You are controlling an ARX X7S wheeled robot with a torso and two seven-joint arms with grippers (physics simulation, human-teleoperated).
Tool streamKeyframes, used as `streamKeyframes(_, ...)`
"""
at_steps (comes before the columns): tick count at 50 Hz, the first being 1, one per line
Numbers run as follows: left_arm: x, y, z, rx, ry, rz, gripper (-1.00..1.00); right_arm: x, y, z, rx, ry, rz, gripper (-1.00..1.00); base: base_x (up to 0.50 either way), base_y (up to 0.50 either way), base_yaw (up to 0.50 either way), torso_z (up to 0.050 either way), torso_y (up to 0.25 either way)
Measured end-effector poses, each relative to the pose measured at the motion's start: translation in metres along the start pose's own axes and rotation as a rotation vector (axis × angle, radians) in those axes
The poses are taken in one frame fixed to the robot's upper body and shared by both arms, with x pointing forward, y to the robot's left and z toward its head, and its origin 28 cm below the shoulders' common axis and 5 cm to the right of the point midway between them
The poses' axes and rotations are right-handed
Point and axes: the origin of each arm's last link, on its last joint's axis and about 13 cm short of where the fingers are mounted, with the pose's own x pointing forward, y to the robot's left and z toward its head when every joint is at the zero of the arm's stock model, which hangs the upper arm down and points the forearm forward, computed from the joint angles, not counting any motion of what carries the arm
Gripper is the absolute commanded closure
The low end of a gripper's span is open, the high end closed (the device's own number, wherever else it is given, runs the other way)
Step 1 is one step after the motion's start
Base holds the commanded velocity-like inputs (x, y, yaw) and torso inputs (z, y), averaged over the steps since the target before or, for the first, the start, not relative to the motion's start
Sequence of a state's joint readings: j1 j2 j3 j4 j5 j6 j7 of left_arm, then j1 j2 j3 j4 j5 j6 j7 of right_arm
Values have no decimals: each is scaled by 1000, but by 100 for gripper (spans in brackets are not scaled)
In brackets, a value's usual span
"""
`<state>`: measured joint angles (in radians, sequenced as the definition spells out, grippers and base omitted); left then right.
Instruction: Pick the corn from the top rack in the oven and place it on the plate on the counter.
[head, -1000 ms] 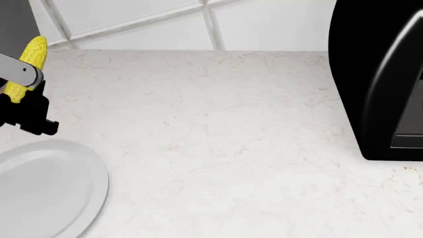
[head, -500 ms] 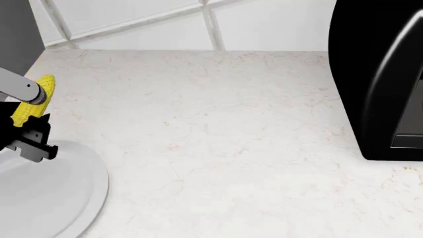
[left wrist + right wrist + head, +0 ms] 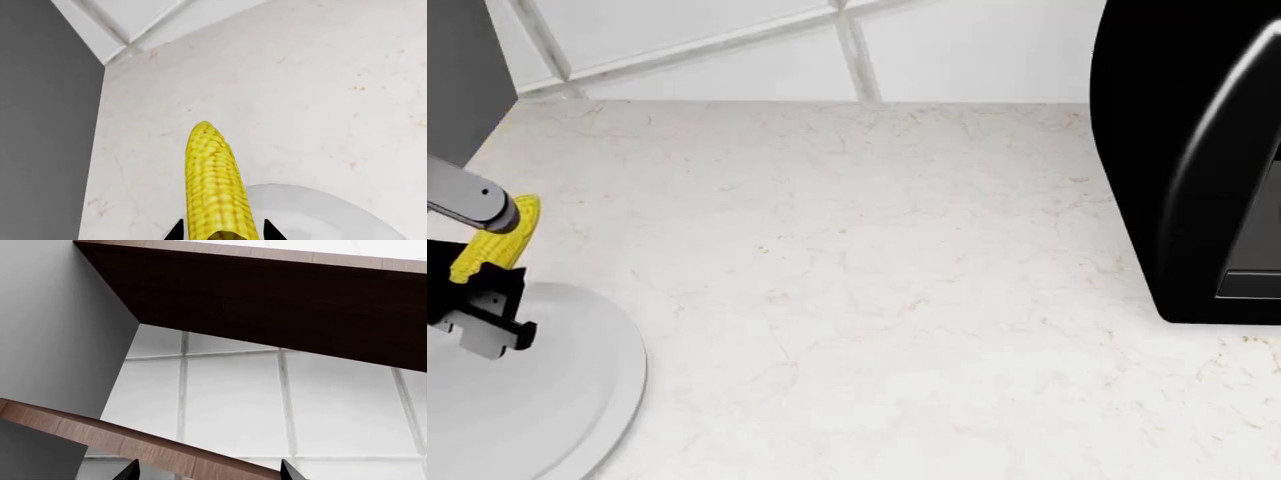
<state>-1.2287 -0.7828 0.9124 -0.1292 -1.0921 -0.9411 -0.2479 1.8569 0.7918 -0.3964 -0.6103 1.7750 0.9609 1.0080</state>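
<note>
The corn (image 3: pixel 217 190) sits clamped between the two black fingertips of the left gripper (image 3: pixel 220 231), gripped near its blunt end with the tapered tip pointing away from the wrist, out over the counter (image 3: pixel 300 100) toward its back left corner. In the head view the cob (image 3: pixel 497 240) shows only as a short yellow stretch behind the arm, above the far edge of the plate (image 3: pixel 574 380), which lies at the counter's front left. Whether the cob touches the plate I cannot tell; it looks to hang just over the rim, tilted instead of lying flat. Holding it by the thick end probably leaves the long body free to be laid down along the plate without the fingers striking the rim first.

As a judgement, the carrying is nearly done and the release is what remains: the cob needs to come in over the middle of the plate (image 3: pixel 320 210), since its tip now reaches past the rim over bare counter and a round cob could roll off.

The right gripper (image 3: pixel 210 472) points up at wall tiles and a dark wooden shelf; its two tips stand wide apart with nothing between them. A black countertop appliance (image 3: pixel 1188 150) stands at the counter's right edge, well apart from the plate.
</note>
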Motion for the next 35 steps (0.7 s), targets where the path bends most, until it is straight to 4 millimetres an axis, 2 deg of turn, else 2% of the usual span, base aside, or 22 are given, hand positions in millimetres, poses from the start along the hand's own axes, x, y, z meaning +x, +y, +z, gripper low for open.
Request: streamKeyframes(35,-5,-1,-9,-13,59,-22,100,-6,0,3,1,1,0,-100,0,0,0,0,0)
